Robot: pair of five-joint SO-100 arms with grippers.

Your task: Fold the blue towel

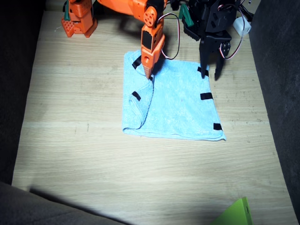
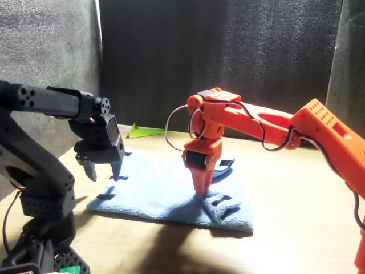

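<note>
Your wooden table (image 1: pixel 70 140) carries everything here, and the biggest thing on it is the blue towel (image 1: pixel 180 110), lying mostly flat with one side edge rolled over onto itself into a soft fold (image 1: pixel 140 105); in the front view the same towel (image 2: pixel 159 197) shows that fold bunched at its near corner. Your right arm (image 1: pixel 126 9), the orange one, reaches down from the far edge so that the right gripper (image 1: pixel 148 72) stands nearly upright with its tip on the cloth, right at the top of the rolled fold; its jaws are together and pressed into the terry, and you cannot tell from either view whether any fabric is actually pinched between them; from the front the right gripper (image 2: pixel 202 185) meets the towel just behind the bunched corner. Your left arm (image 1: pixel 211 18), the black one, holds the left gripper (image 1: pixel 211 72) over the opposite edge of the towel with its jaws apart, one fingertip above the cloth and the other just outside the edge, nothing between them; the front view shows the left gripper (image 2: pixel 105 171) hanging slightly above the towel. Just below those jaws three black tape patches (image 1: pixel 206 96) run down that edge, and beside the right gripper's jaws two more patches (image 1: pixel 136 95) sit on the folded part. Away from both jaws, a green object (image 1: pixel 236 213) pokes in at the near edge of the table
</note>
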